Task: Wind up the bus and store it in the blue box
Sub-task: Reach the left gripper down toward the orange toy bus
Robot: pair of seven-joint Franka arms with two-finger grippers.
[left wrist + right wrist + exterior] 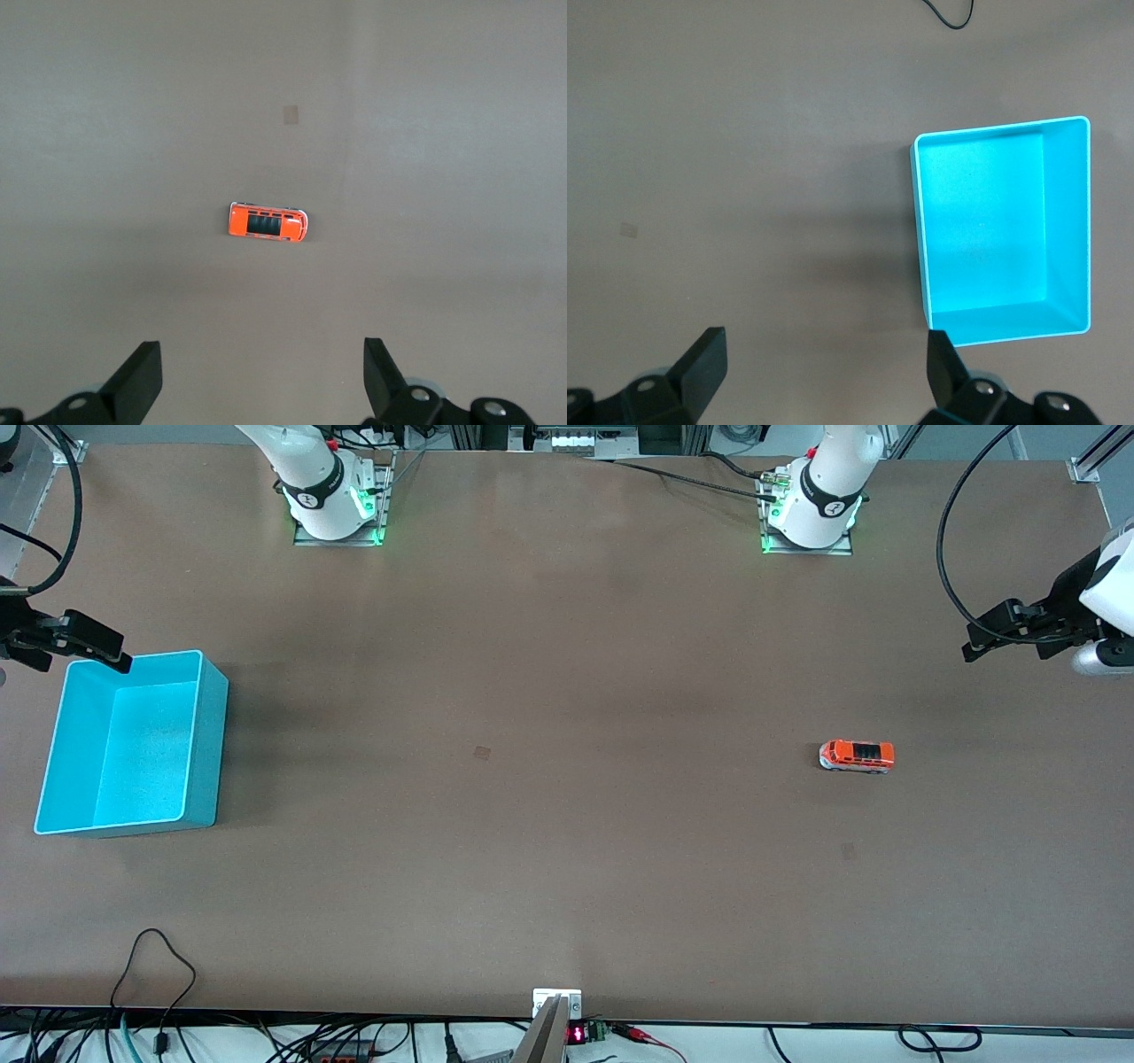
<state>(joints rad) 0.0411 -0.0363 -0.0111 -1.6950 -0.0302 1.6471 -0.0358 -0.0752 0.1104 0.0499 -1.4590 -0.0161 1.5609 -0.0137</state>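
Brown table (567,646), matte, takes up nearly the whole front view. Small darker square patch (482,753) on tabletop near centre; 2nd fainter patch (848,851) closer to front cam, toward left arm's end. Same kind of patch (291,115) in left wrist view; pale one (630,230) in right wrist view. Black cable loop (152,965) lies on table at front edge, toward right arm's end. White bracket (557,1001) mid front edge, w/ small red LED readout (576,1035) just below it. Cable tangle (337,1041) under front edge.
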